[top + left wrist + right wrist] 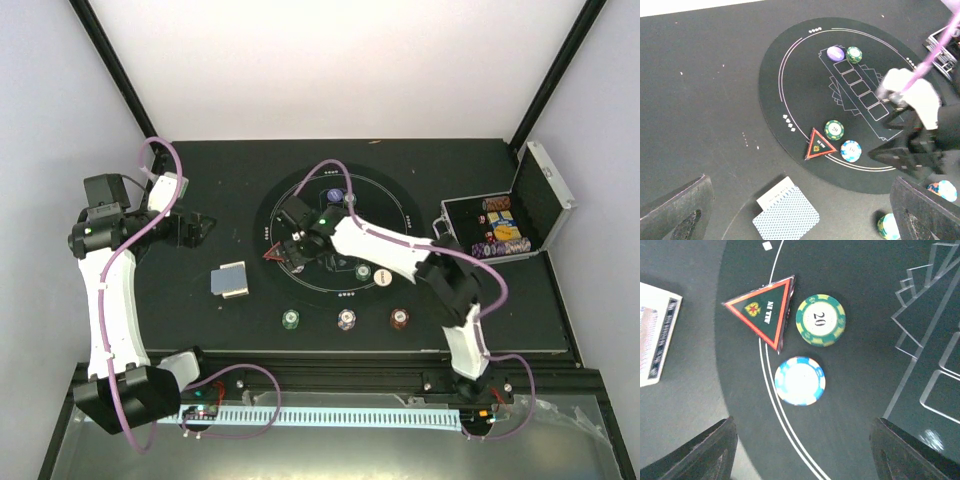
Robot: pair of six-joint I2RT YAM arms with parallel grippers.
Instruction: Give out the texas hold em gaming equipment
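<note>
Blue chip (800, 380) lies flat on the mat (855, 390), by the green chip (820, 320) and triangle (762, 310). My right claw (802, 447) hangs over it, fingers apart, empty. Placement looks done. Next I'd lift clear and fetch more from the row of chips. Left claw (800, 212) is apart too, left of the cards (785, 215).

Black table (200, 320). Round black mat (400, 205) lies under the right gripper (283, 250). Card deck (230, 280) just left of gripper, off mat. Row of three chips (346, 319) toward arm bases. Open silver case (548, 200) far right.
</note>
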